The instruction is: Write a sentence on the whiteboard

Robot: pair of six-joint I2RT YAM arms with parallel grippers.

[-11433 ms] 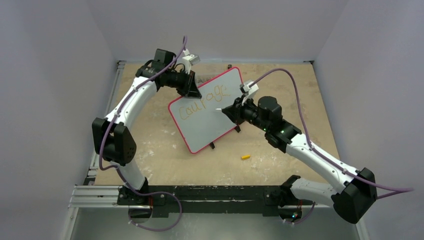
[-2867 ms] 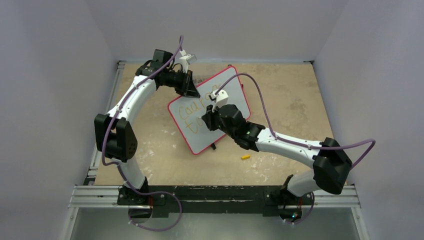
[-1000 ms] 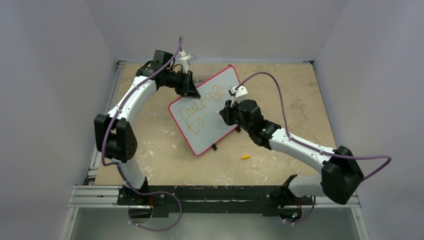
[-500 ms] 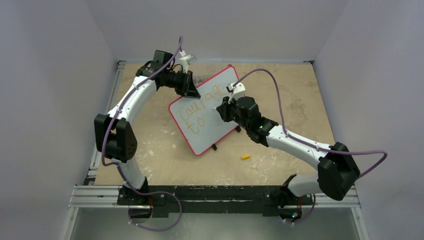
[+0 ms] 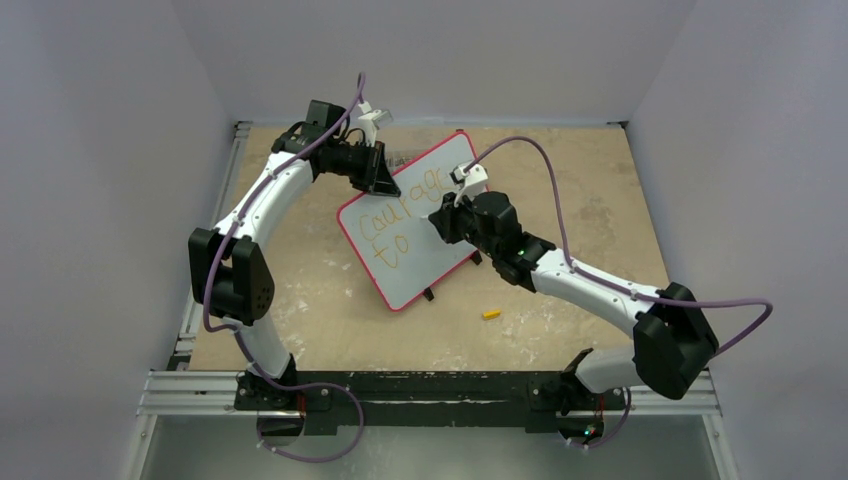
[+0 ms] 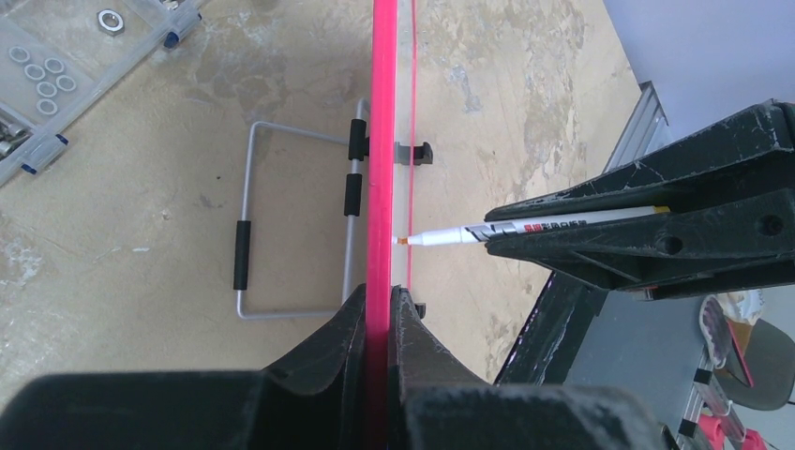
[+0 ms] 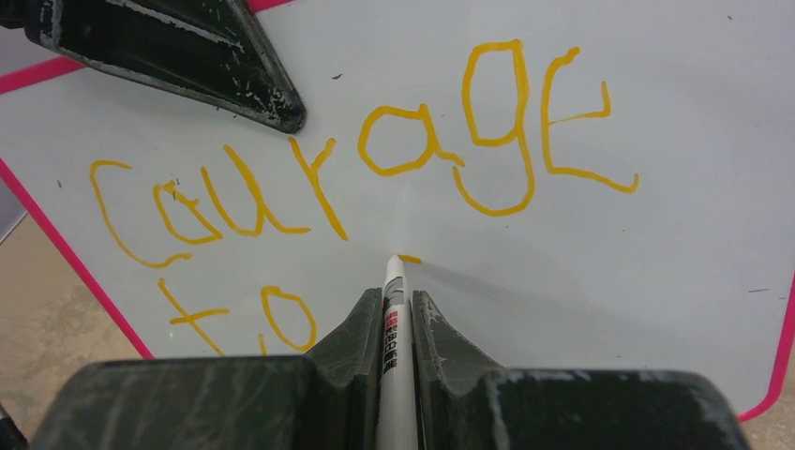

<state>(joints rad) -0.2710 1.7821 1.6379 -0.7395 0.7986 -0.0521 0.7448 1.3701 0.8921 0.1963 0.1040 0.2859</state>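
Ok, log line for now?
left hand: shut on red-rimmed whiteboard | right hand: shut on white marker, tip at board | orange lettering: courage to

Plain pale grey walls (image 5: 100, 150), worn tan tabletop (image 5: 620, 200) (white scuffs), aluminium rail (image 5: 190, 390) in front.

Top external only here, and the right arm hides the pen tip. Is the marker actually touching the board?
Observer: Yes. The left wrist view is edge-on, and the marker tip meets the whiteboard face.
Operator: Any ink past "to"?
Observer: The right wrist view shows only a short orange dash at the tip, below the "courage" line of the sentence.
Operator: Is left clamped on the board?
Observer: Yes. The left gripper is shut on the pink rim, with one finger on each side.
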